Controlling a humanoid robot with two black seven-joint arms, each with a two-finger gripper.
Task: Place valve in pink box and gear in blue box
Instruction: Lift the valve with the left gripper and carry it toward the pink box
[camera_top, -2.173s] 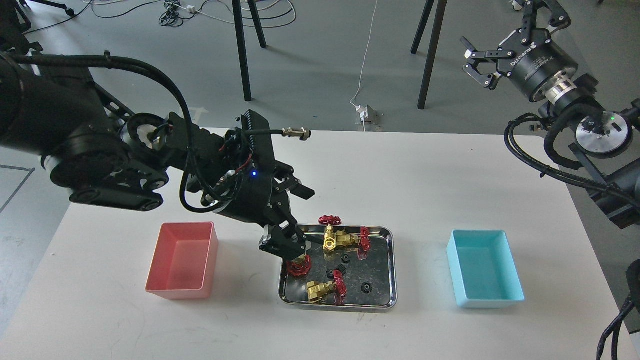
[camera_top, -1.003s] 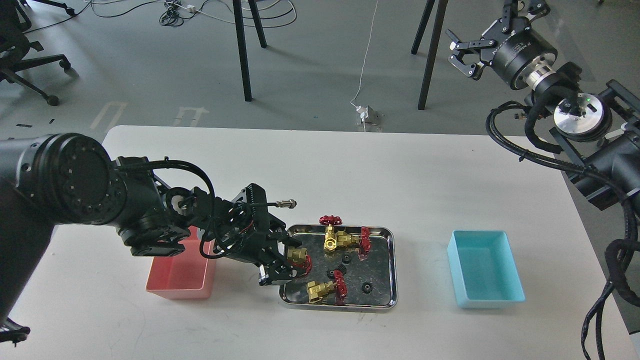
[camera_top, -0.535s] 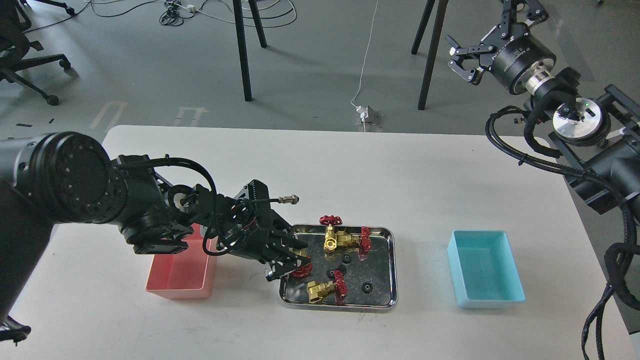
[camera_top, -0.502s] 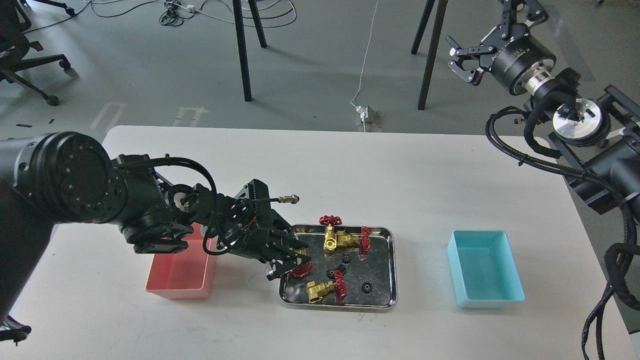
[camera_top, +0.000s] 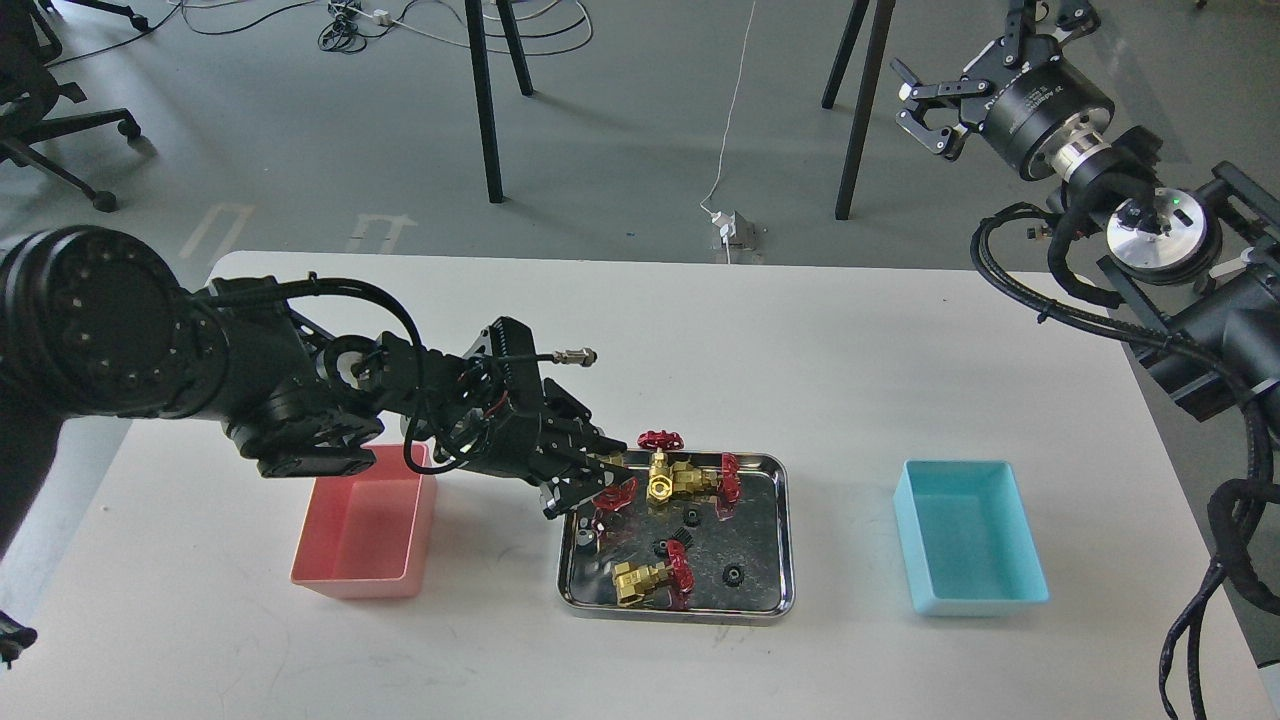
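The white table fills most of my view, and my left arm reaches across it from the left edge, well above the surface. My right arm stands off the table at the upper right, its right gripper raised over the floor with its fingers spread apart and nothing between them. The pink box sits on the left part of the table, partly under my left arm, and the blue box sits well apart on the right; I see nothing inside either one. Between them lies the steel tray. My left gripper hangs over the tray's left rear corner, closed around the valve by its brass body, so that valve is lifted clear of the tray floor. Three more valves stay in the tray: two side by side at the back and one lying near the front. Small black gears lie loose on the tray floor among them.
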